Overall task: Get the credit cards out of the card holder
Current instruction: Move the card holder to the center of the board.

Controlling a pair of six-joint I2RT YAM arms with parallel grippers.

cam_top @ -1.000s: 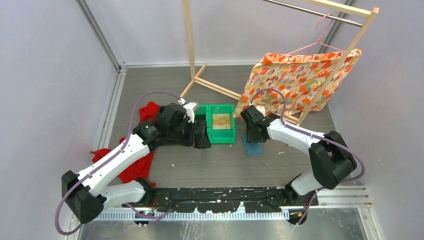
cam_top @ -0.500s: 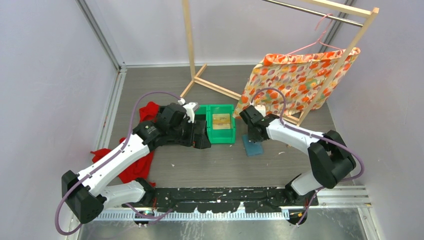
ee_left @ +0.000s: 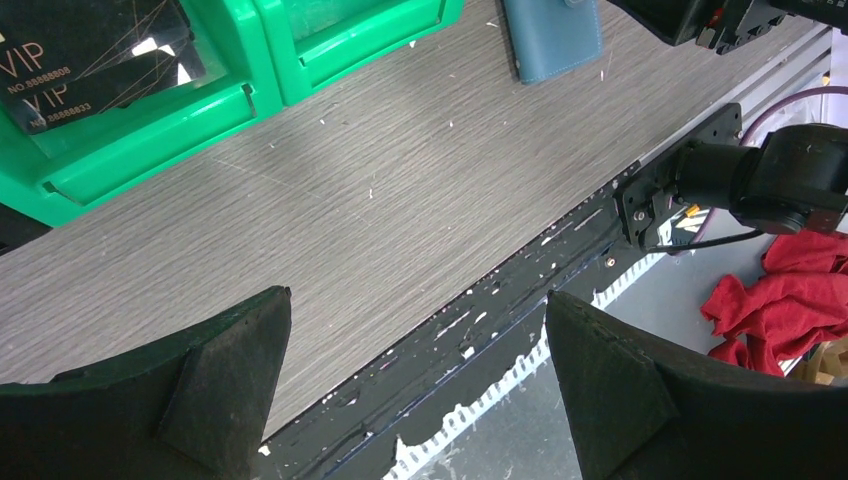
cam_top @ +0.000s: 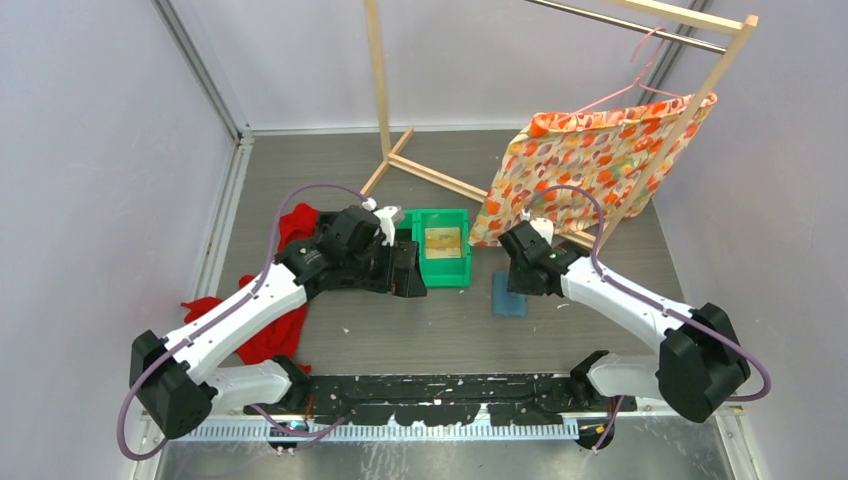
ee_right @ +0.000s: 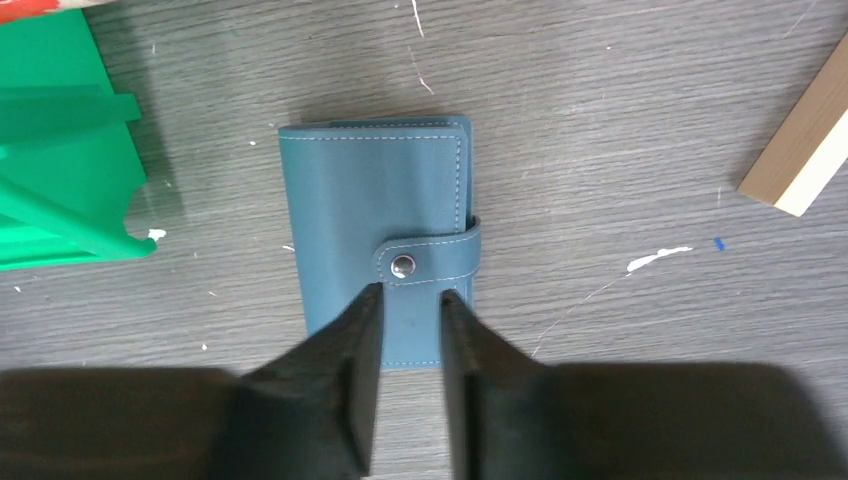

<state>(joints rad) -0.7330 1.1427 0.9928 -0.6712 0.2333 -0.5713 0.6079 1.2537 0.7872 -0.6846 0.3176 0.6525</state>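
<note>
The slate-blue card holder [ee_right: 370, 200] lies shut on the table, its tab snapped closed. It also shows in the top view [cam_top: 508, 296] and in the left wrist view [ee_left: 552, 35]. My right gripper [ee_right: 410, 290] hovers over its near end, jaws a narrow gap apart and holding nothing; in the top view it [cam_top: 520, 272] is just behind the holder. My left gripper [ee_left: 418, 300] is wide open and empty beside the green bin [cam_top: 443, 270]. A dark card printed "VIP" [ee_left: 90, 60] lies in one green bin. A tan card [cam_top: 443, 241] lies in another. No card shows at the holder.
A red cloth [cam_top: 270, 330] lies under the left arm. A wooden rack [cam_top: 385, 100] stands at the back with an orange patterned cloth [cam_top: 590, 165] on a hanger; its foot [ee_right: 800, 140] is right of the holder. A black rail [cam_top: 440, 395] runs along the near edge.
My right arm has swung its elbow out to the right and the gripper has risen a little over the card holder. My left gripper has shifted slightly right.
</note>
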